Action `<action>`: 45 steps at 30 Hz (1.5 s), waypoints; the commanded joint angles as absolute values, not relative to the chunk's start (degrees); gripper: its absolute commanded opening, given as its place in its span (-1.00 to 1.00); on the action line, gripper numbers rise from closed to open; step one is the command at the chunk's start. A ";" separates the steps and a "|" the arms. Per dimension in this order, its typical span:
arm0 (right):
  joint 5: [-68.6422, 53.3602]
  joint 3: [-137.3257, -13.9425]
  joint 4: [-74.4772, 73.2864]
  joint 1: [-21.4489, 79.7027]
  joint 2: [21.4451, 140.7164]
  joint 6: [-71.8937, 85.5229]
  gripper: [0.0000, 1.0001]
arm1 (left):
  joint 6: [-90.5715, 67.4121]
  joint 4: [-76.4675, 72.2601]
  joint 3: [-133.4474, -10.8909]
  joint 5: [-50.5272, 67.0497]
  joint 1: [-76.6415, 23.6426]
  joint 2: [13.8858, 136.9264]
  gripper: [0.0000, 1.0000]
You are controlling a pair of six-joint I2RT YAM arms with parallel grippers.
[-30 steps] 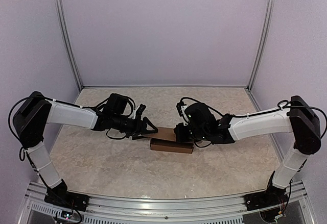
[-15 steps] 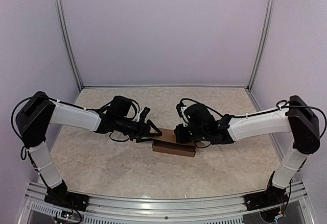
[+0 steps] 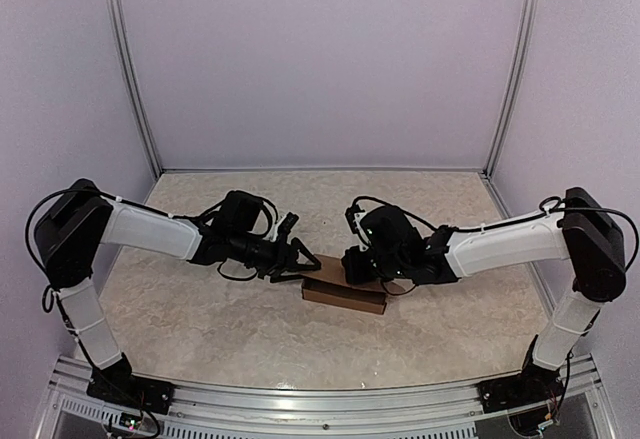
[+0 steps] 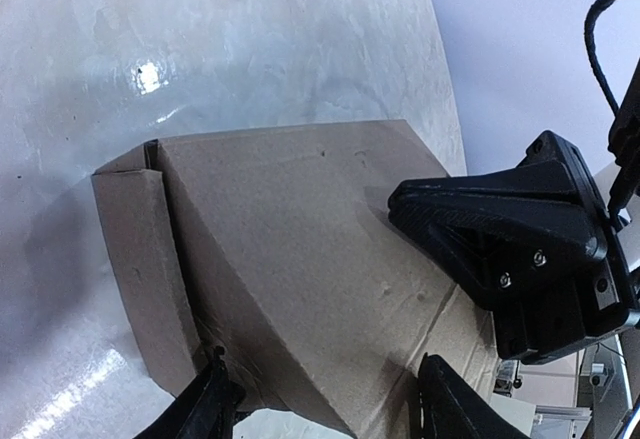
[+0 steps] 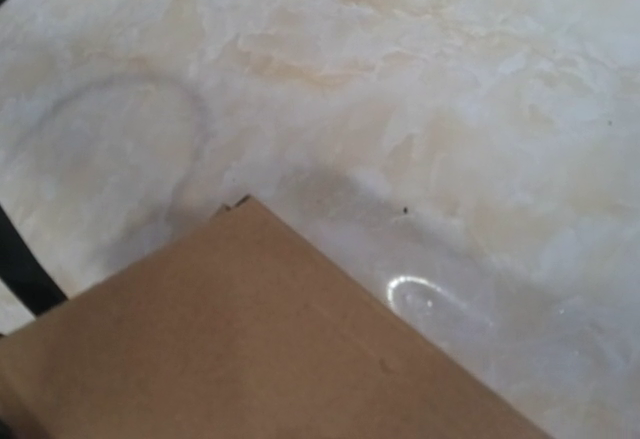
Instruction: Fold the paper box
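Note:
The paper box (image 3: 346, 298) is a slim brown cardboard box lying partly open on the marble table (image 3: 200, 324), mid-table. My left gripper (image 3: 308, 262) is at its left end. In the left wrist view the box (image 4: 300, 249) fills the frame, and my left gripper (image 4: 325, 409) is open with a finger on either side of the near end. My right gripper (image 3: 353, 267) is shut, its black tip (image 4: 505, 244) resting on the box lid. The right wrist view shows only a box corner (image 5: 240, 359) and none of its own fingers.
Pale purple walls and two metal posts (image 3: 130, 69) close off the back and sides. An aluminium rail (image 3: 320, 404) runs along the near edge by the arm bases. Bare marble (image 5: 400, 79) surrounds the box.
My left arm has reached further right, to the box's left end. The box has slid slightly right and nearer. The right gripper stays on the lid.

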State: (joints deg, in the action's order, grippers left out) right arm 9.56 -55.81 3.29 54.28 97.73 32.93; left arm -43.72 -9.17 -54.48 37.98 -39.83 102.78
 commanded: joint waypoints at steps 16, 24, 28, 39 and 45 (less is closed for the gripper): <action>8.54 -53.53 2.10 54.00 98.81 34.01 -1.00 | -39.99 -2.75 -53.19 35.41 -37.54 99.55 0.19; 8.53 -53.50 1.93 54.01 98.53 33.99 -1.00 | -40.68 -3.13 -55.25 36.15 -39.90 100.51 0.19; 8.48 -53.35 1.88 53.96 98.57 34.06 -1.00 | -41.75 -4.22 -56.81 36.90 -42.87 101.20 0.19; 8.27 -53.08 2.46 53.97 98.63 34.29 -1.00 | -44.70 -9.21 -52.56 36.86 -43.58 102.13 0.18; 8.38 -52.78 2.60 54.08 98.08 34.45 -1.00 | -44.10 -8.88 -51.86 36.08 -43.15 102.42 0.17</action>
